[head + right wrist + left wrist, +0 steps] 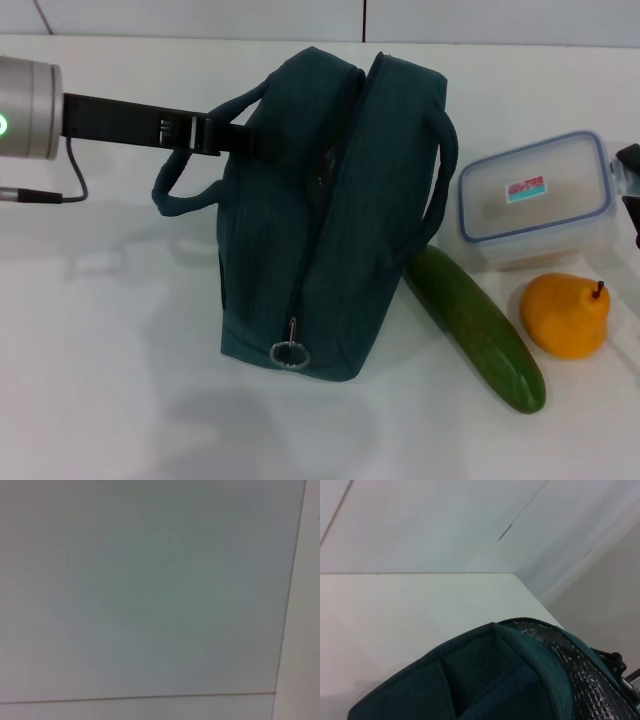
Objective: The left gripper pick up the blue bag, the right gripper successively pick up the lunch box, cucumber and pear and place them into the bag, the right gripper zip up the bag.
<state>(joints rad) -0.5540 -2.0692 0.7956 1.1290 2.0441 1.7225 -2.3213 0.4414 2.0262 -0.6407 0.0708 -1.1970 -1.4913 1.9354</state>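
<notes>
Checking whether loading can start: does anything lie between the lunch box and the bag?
Nothing visible does. The lunch box sits just right of the blue bag; the cucumber and pear lie nearer the camera, off that path.

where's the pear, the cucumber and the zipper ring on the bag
pear (565,318), head view, middle of its yellow-orange body
cucumber (476,327), head view, midway along its green length
zipper ring (290,353), head view, silver ring pull at the near lower end of the blue bag (300,220)
</notes>
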